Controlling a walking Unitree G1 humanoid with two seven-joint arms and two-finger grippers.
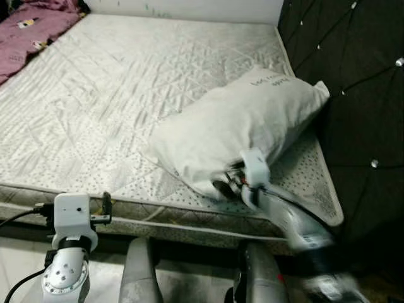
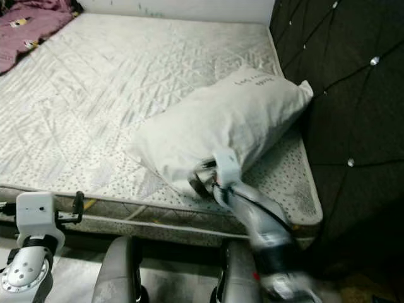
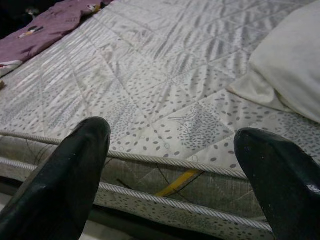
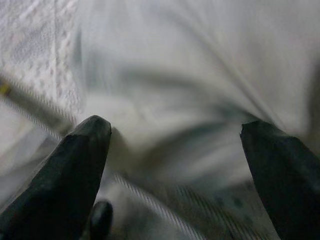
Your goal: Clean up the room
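My right end effector (image 1: 235, 178) is at the near lower edge of the white pillow (image 1: 243, 123), fingers (image 4: 75, 165) spread apart with pillow fabric between them, not clamped. The pillow lies on the mattress (image 1: 113, 88) at the bed's right side, against the dark tufted headboard (image 1: 353, 76). My left end effector (image 3: 170, 175) is released, hovering off the mattress's front edge; purple blanket (image 1: 31, 28) at far left corner.

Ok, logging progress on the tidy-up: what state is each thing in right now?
Pillow: lying on the mattress by the headboard, not gripped.
Right tool: open, at the pillow's near edge.
Left tool: open, before the mattress edge.
Purple blanket: rumpled at the far corner.
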